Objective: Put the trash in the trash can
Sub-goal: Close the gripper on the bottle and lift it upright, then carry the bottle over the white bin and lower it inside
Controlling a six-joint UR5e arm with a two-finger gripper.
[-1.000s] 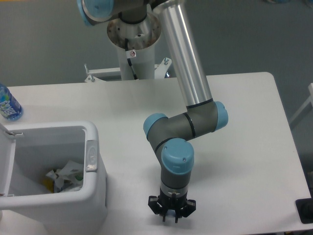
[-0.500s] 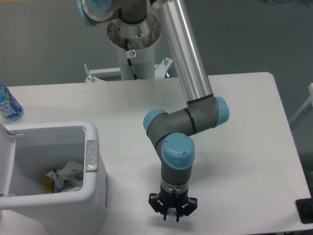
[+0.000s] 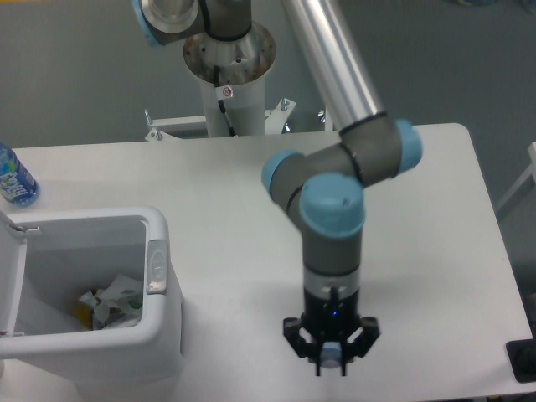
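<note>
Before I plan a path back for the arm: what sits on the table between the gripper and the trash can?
Nothing. In the fixed camera view, only bare white table lies between the gripper and the trash can.

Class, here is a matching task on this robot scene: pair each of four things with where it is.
Things:
1. gripper
2. water bottle
3. crumpled wrapper
4. grey tab

Places:
A. inside the trash can
B. on the trash can's right rim
C. table's far left edge
D. raised well above the table's near edge, right of the trash can

Pairs: 1-D, 2-C, 3-A, 4-B
</note>
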